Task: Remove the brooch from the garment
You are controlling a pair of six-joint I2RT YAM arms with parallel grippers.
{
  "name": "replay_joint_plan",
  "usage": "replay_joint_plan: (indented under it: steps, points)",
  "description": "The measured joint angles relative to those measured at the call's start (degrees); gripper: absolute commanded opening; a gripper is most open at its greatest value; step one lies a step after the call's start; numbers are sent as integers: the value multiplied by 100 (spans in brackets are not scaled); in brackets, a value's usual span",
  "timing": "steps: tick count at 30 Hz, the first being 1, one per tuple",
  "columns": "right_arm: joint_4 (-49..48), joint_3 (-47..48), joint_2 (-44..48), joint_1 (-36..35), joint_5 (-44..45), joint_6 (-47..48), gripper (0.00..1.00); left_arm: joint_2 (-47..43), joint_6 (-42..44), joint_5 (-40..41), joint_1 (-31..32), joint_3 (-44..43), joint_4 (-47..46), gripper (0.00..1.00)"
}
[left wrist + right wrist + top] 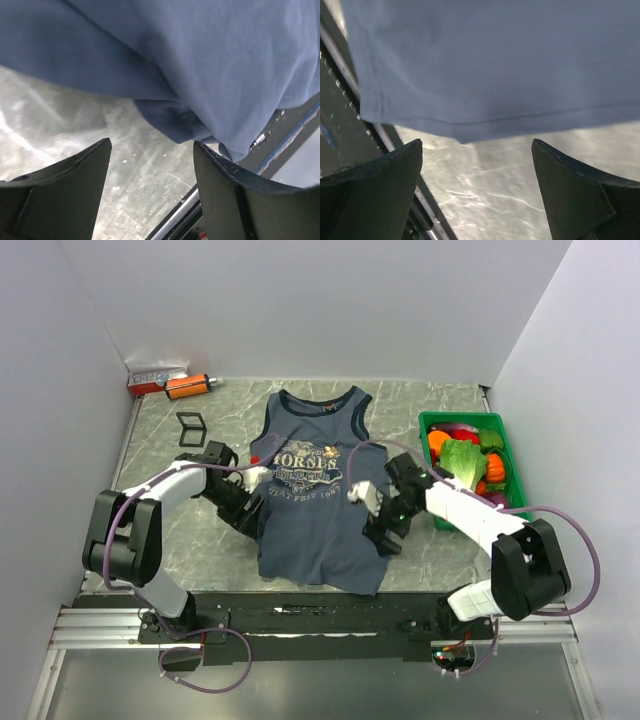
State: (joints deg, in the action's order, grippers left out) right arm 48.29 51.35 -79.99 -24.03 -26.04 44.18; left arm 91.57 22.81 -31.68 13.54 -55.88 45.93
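A navy HORSES tank top (pixel 310 525) lies flat on the table (pixel 200 545), the left gripper (pixel 152 145) and right gripper (pixel 476 142) at its side edges, both spread wide and holding nothing; the brooch is too small to find.

Left arm (pixel 168 483): white link shells, black joint housings. Right arm (pixel 468 512): same white-and-black build. Purple cables (pixel 596 568) loop along both my arms. Left fingers (pixel 60 195): dark, matte, broad wedges with blunt tips. Right fingers (pixel 370 195): identical.
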Motion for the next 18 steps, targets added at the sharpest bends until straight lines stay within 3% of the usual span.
replay_joint_plan:
  steps: [4,6,7,8,9,11,12,15,18]
  points:
    - [-125,-402,-7,-468,286,-2,83,190,299,-133,188,-13,149,72]
    - [-271,-496,-61,-695,533,-101,74,247,481,-192,297,-13,195,63]
    - [-361,-522,-109,-800,673,-140,68,269,551,-219,343,-13,201,56]
    - [-468,-551,-157,-866,793,-184,62,286,605,-238,369,-13,201,42]
    - [-570,-584,-208,-918,925,-245,48,315,664,-267,404,-13,205,33]
    - [-767,-671,-289,-951,1178,-306,33,402,717,-297,435,-13,212,9]
    - [-841,-726,-310,-955,1298,-328,21,472,776,-299,435,-28,236,3]
    - [-1008,-831,-302,-957,1606,-326,3,660,957,-302,387,-133,444,1]
    - [-1036,-896,-203,-957,1764,-258,0,658,1235,-286,271,-267,807,1]
